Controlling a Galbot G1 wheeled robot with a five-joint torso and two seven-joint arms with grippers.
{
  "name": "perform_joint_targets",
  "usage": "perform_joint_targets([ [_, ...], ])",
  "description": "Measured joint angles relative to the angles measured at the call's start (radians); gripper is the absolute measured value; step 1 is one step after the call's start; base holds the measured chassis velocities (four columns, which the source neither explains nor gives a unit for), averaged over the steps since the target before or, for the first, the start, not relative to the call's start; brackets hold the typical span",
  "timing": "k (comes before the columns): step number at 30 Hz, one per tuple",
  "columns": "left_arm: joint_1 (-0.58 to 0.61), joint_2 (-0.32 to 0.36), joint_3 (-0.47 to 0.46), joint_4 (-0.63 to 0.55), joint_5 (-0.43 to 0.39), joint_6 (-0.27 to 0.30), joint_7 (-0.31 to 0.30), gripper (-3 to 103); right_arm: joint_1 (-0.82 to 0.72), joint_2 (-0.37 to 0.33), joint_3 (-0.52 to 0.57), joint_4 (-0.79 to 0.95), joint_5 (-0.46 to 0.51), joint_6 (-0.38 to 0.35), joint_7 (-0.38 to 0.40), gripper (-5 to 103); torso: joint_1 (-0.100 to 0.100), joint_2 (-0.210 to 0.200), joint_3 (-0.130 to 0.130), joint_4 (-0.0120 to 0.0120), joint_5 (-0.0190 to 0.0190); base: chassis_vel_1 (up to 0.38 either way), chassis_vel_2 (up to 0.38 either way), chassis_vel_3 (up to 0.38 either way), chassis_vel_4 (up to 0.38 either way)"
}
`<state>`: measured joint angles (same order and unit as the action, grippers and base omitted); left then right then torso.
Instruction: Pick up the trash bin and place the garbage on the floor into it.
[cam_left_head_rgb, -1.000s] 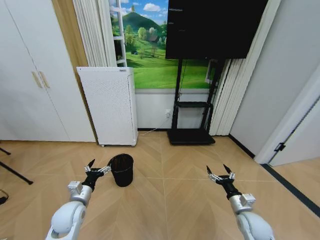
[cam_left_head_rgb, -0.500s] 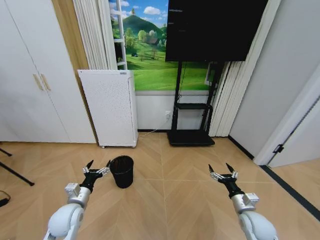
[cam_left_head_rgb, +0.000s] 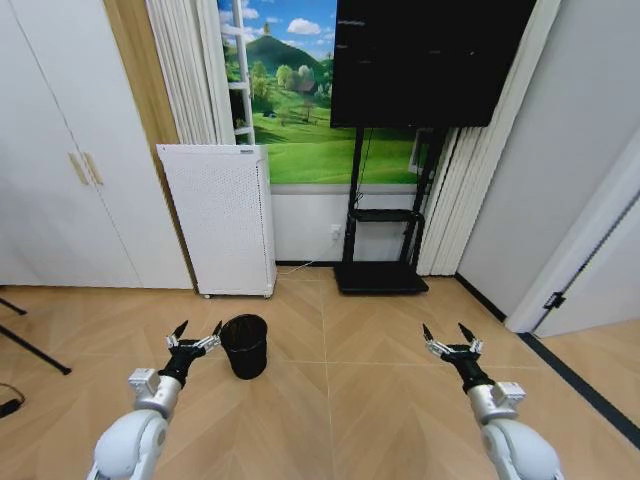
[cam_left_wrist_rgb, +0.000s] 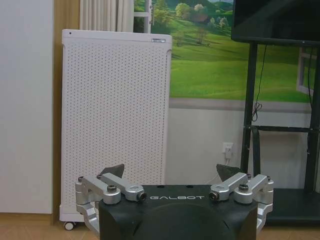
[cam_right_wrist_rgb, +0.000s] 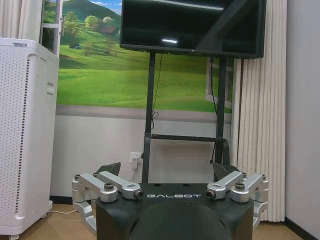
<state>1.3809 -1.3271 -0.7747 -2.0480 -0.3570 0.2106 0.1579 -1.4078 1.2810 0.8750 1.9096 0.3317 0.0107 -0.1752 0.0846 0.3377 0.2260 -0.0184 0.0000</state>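
The trash bin (cam_left_head_rgb: 244, 345), a small black mesh basket, stands upright on the wood floor (cam_left_head_rgb: 330, 410) in the head view. My left gripper (cam_left_head_rgb: 199, 328) hovers open just to its left, close to its rim and apart from it, with nothing between the fingers. My right gripper (cam_left_head_rgb: 445, 331) is open over bare floor far to the bin's right. In the left wrist view the left gripper (cam_left_wrist_rgb: 170, 172) points at the white perforated appliance (cam_left_wrist_rgb: 115, 120). In the right wrist view the right gripper (cam_right_wrist_rgb: 165, 170) faces the TV stand (cam_right_wrist_rgb: 150, 115). The garbage is out of view.
The white appliance (cam_left_head_rgb: 222, 218) stands against the wall behind the bin. A black TV (cam_left_head_rgb: 430, 55) on a stand with a low base (cam_left_head_rgb: 380, 277) is at the back centre. White cupboard doors (cam_left_head_rgb: 60, 170) line the left and a doorway (cam_left_head_rgb: 590, 260) the right.
The whole picture has shifted slightly, so the camera moved a little. Both arms have moved slightly and both grippers stay open. The bin has not been touched.
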Motion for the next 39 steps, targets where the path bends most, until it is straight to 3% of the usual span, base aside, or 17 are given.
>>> perform_joint_targets([
  [11, 0.008, -0.004, -0.031, -0.027, -0.034, 0.002, -0.001, 100, 0.014, -0.002, 0.013, 0.023, 0.02, -0.047, 0.026, 100, 0.015, 0.046, 0.03, 0.0001, 0.0, 0.0, 0.0, 0.0, 0.0],
  [39, 0.039, -0.002, -0.023, -0.047, -0.034, 0.008, 0.007, 100, 0.011, -0.008, 0.022, 0.011, 0.04, -0.047, 0.034, 100, 0.056, 0.159, 0.103, 0.0, 0.0, 0.0, 0.0, 0.0, 0.0],
])
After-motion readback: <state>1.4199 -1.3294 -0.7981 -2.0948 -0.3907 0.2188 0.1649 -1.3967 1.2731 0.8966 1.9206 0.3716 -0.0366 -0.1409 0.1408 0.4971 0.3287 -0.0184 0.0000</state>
